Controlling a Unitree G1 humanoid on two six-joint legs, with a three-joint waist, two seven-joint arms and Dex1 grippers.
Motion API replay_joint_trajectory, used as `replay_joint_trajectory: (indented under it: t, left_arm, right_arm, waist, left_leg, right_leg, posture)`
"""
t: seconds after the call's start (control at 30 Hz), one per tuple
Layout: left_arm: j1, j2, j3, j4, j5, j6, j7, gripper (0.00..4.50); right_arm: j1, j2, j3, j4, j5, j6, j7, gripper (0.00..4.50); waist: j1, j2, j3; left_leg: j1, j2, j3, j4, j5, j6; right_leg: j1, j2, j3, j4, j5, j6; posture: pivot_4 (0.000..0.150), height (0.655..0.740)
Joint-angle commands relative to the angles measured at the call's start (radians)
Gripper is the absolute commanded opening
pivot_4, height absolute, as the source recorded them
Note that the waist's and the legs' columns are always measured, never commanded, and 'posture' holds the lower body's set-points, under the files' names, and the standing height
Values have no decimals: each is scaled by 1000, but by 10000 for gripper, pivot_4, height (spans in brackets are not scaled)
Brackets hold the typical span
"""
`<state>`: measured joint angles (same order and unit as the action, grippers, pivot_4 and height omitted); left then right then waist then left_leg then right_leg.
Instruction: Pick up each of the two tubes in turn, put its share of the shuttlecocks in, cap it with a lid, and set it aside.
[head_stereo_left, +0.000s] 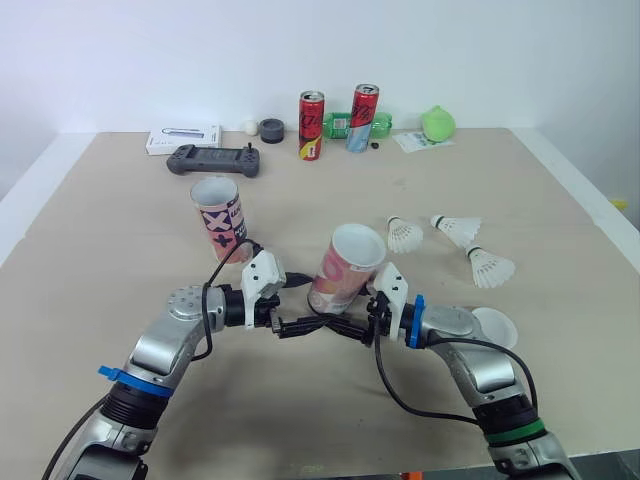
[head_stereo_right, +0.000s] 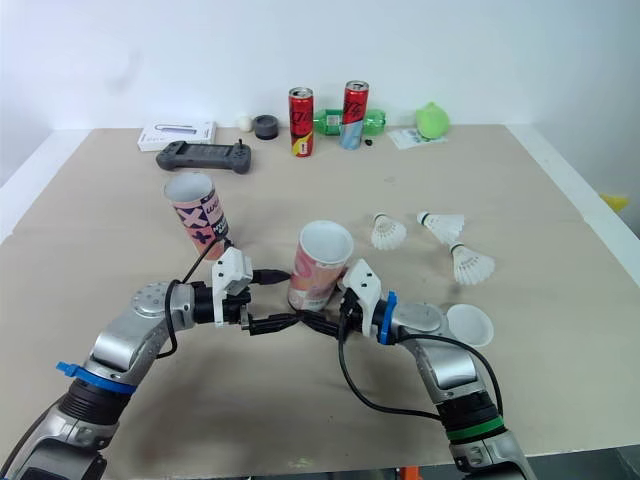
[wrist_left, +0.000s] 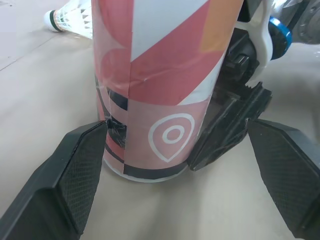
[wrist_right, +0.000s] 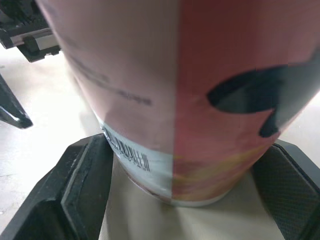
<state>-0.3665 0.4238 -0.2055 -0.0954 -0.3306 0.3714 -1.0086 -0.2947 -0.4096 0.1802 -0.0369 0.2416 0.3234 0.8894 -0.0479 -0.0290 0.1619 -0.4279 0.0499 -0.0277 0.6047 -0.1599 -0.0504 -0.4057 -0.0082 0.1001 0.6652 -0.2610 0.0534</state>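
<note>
Now your right end effector (head_stereo_left: 358, 325) clamps the pink tube (head_stereo_left: 345, 268) low at its base. Your left end effector (head_stereo_left: 305, 320) sits wide open, straddling that same tube.

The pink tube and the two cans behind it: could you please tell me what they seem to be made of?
Pink tube: likely cardboard under a glossy printed wrap, with a visible label seam. Cans: probably aluminium, glossy print, bare silvery rims.
</note>
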Motion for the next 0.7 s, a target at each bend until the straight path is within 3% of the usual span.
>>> replay_joint_trajectory:
  t: [0.03, 0.43, 0.7]
  left_arm:
    - [11, 10, -11, -16, 9, -20, -6, 45000]
    - [19, 35, -16, -3, 32, -42, -2, 45000]
    - [21, 36, -9, -21, 21, -29, 1, 45000]
  right_arm:
    - [-9, -22, 7, -49, 2, 2, 19, 44551]
    - [-6, -52, -20, -103, 95, 58, 58, 44551]
    - [-26, -73, 36, -26, -36, -9, 13, 44551]
  waist:
    - [0, 0, 0]
    - [0, 0, 0]
    - [0, 0, 0]
  left_leg:
    - [0, 0, 0, 0, 0, 0]
    - [0, 0, 0, 0, 0, 0]
    - [0, 0, 0, 0, 0, 0]
  right_leg:
    - [0, 0, 0, 0, 0, 0]
    - [0, 0, 0, 0, 0, 0]
    - [0, 0, 0, 0, 0, 0]
  posture:
    - [1500, 7400]
    - [1500, 7400]
    - [1500, 7400]
